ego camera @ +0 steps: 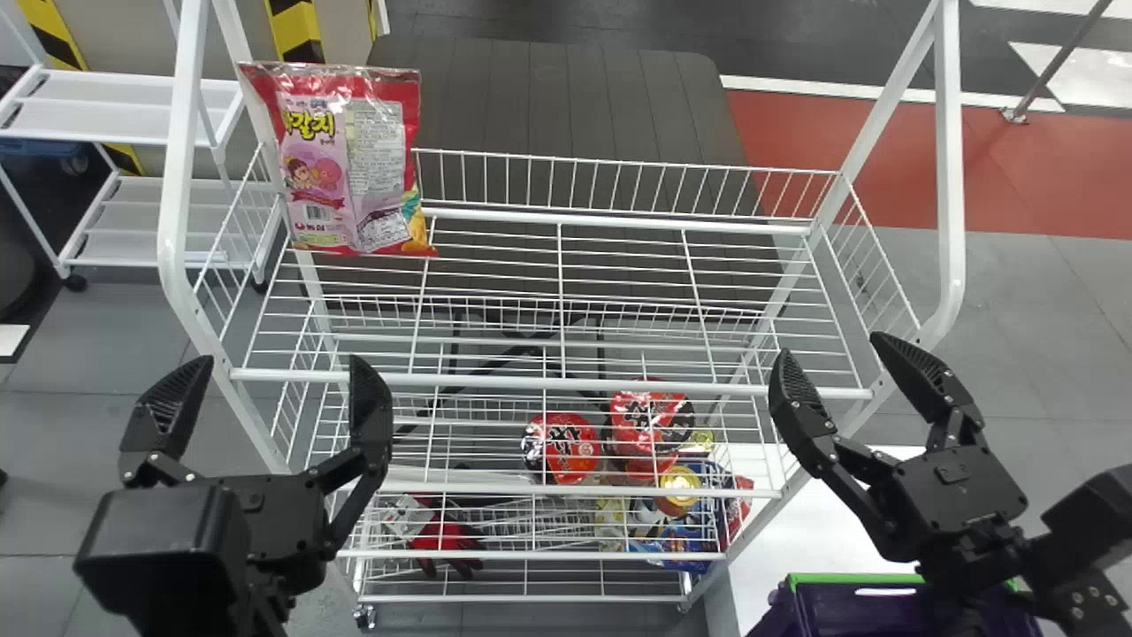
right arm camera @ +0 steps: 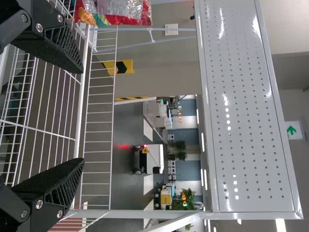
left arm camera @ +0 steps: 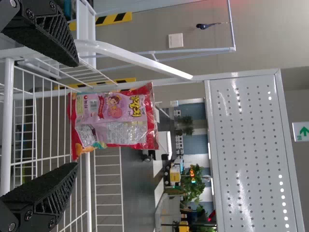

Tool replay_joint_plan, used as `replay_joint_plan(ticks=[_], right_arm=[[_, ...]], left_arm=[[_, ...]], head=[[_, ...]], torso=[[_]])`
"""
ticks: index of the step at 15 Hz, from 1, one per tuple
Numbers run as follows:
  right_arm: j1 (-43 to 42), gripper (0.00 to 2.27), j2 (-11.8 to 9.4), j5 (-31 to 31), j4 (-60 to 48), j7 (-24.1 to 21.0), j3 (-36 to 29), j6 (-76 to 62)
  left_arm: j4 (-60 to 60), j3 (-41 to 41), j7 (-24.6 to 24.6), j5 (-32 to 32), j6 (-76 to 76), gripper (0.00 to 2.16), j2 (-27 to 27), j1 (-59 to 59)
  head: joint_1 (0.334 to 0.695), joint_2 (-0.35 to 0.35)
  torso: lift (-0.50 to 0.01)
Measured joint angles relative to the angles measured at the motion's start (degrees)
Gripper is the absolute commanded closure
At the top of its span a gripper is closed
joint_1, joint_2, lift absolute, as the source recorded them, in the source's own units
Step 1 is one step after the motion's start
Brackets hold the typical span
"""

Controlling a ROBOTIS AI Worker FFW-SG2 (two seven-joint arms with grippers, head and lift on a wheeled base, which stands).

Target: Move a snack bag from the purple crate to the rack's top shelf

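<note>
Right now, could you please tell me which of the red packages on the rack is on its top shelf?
The snack bag, standing upright at the back left of the top shelf; the other red packages sit lower down.

There are two claws (ego camera: 281, 363), one rack (ego camera: 183, 133), one purple crate (ego camera: 822, 612) and one top-shelf snack bag (ego camera: 340, 168).

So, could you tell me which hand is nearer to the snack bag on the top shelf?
Left. The left hand is in front of the snack bag, at the rack's left end; the right hand is at the right end.
</note>
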Motion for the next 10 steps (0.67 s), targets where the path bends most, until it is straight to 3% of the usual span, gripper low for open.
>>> replay_joint_plan(ticks=[10], right_arm=[[0.0, 0.19, -0.1, 0.0, 0.0, 0.5, 0.0, -0.9]], left_arm=[[-0.1, -0.1, 0.1, -0.3, 0.0, 0.08, 0.1, 0.3]], head=[[0.695, -0.104]], torso=[[0.000]])
